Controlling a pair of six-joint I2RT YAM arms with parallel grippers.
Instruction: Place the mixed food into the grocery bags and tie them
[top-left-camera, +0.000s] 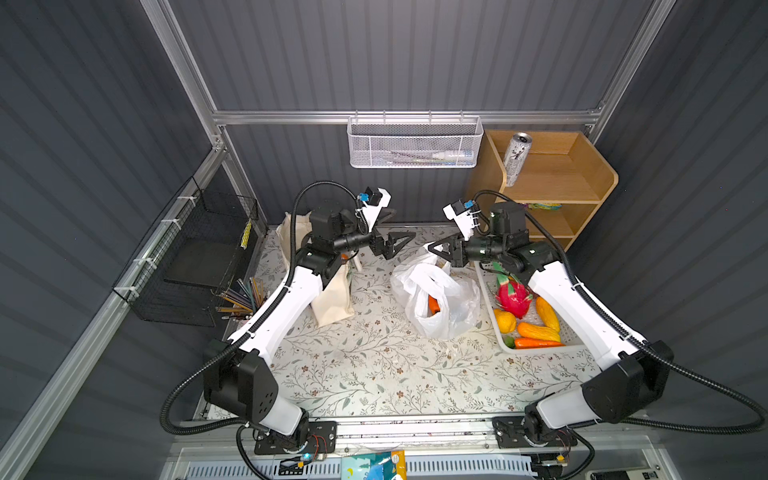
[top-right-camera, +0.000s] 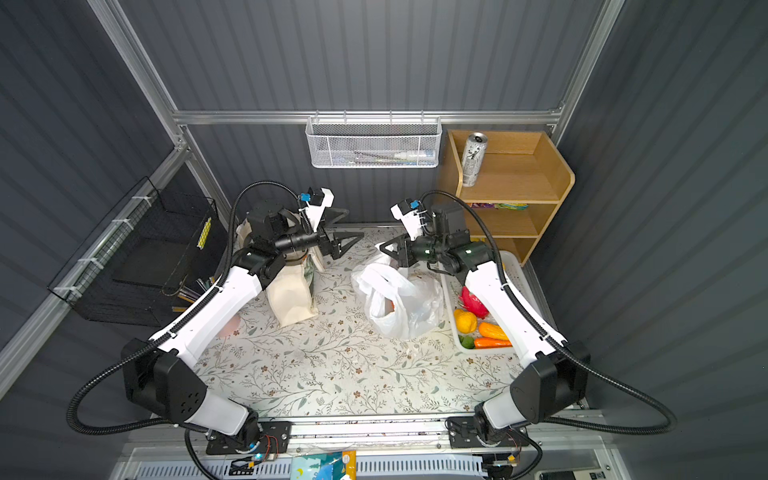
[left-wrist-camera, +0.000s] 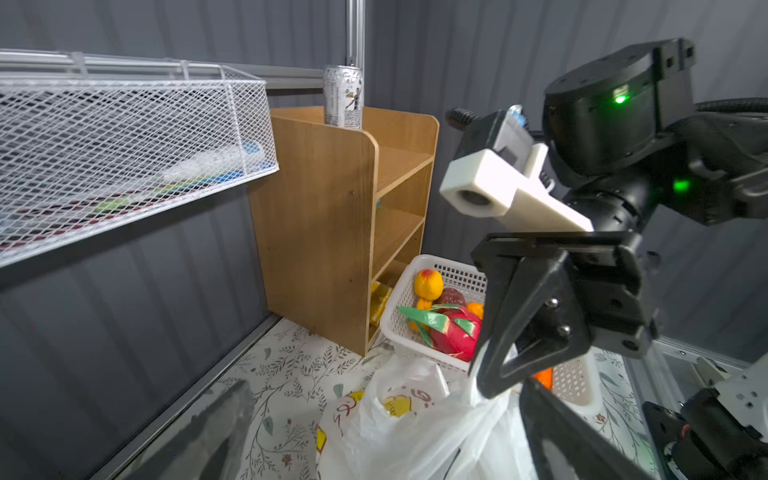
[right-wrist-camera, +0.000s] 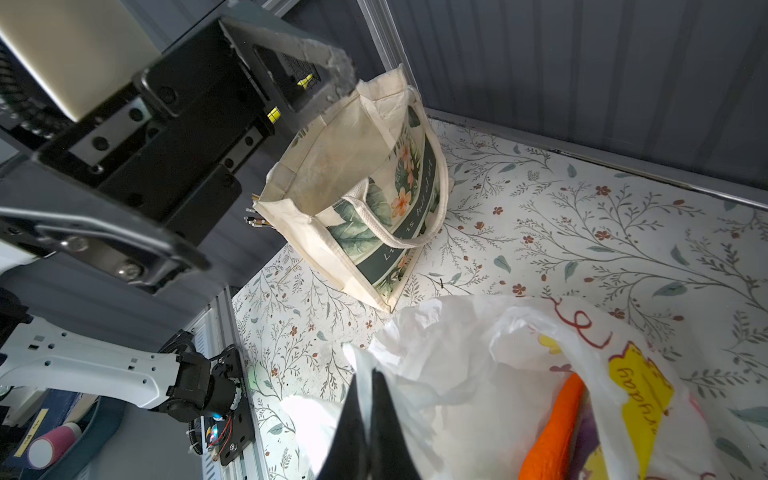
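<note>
Okay, left gripper (top-left-camera: 401, 247): black jaws spread wide, hanging above the floral cloth (top-left-camera: 374, 374) near the plastic bag (top-left-camera: 440, 299).
right gripper (top-left-camera: 432, 248): fingers pressed together, pinching a fold of the plastic bag's rim.
plastic bag: thin crinkly white film, slumped mid-table just beside the basket (top-left-camera: 536, 351).
carrot (top-left-camera: 433, 305): smooth, orange, inside the plastic bag.
canvas tote (top-left-camera: 332, 303): cream woven cloth, boxy, standing back left under the left arm.
basket: white slotted plastic, holding a pink dragon fruit (top-left-camera: 514, 297) plus yellow and orange pieces.
can (top-left-camera: 515, 158): tall silver cylinder, upright on the wooden shelf (top-left-camera: 582, 178).
right wrist view only: the tote's leaf-and-flower print, and something purple (right-wrist-camera: 586, 436) beside the carrot.
</note>
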